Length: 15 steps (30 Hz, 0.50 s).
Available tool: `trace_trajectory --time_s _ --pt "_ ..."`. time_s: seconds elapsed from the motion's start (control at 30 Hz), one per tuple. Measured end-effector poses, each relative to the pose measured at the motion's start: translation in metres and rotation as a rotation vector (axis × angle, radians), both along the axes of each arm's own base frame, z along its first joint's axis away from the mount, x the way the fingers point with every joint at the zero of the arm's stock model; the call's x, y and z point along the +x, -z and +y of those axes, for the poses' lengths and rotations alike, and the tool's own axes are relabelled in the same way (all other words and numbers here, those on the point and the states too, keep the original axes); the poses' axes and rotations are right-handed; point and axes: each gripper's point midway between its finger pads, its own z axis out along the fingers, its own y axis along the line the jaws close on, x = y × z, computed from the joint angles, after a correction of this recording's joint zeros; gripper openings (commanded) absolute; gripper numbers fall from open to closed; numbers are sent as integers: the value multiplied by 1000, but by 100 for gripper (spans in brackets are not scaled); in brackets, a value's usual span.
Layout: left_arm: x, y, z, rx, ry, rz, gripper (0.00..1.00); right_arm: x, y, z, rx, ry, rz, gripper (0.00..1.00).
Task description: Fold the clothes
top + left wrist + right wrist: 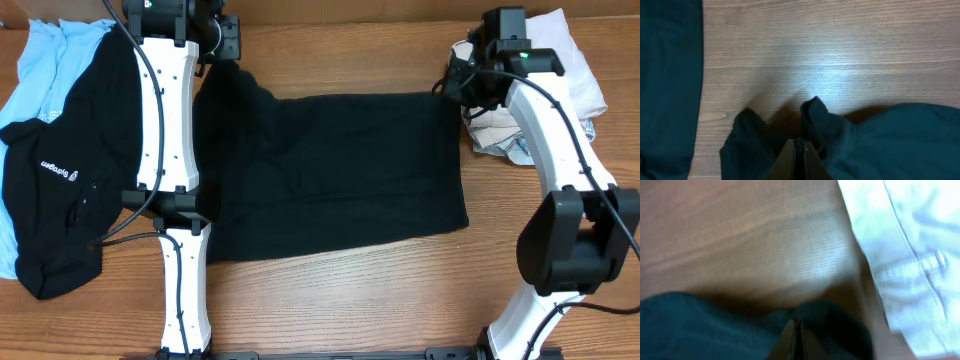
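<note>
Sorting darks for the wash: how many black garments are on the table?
2: a plain black T-shirt spread in the middle, and a white-lettered black garment at the left edge; others may lie hidden.

Tool (796,326) clamping black T-shirt (690,327) edge; white garment (910,255) at right; wood table (740,240) beneath.

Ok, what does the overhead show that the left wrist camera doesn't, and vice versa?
Overhead only: the right gripper at the far right corner of the black T-shirt, the white clothes beside it, the light-blue garment and the lettered black garment on the left. Left wrist only: the left gripper close up, shut on a bunched-up corner of the shirt. Both: the black shirt and the wooden table.
</note>
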Motion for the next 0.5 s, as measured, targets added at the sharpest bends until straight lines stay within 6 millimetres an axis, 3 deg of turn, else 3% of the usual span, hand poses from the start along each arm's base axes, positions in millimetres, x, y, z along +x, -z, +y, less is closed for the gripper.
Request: trace_trajectory --time_s 0.2,0.4,0.5 --pt "1 0 8 -8 -26 2 4 -40 7 6 36 -15 159 4" --pt "-1 3 28 -71 -66 31 4 -57 6 10 59 -22 216 4" --pt "-14 10 37 -73 -86 100 4 -63 4 12 72 -26 236 4"
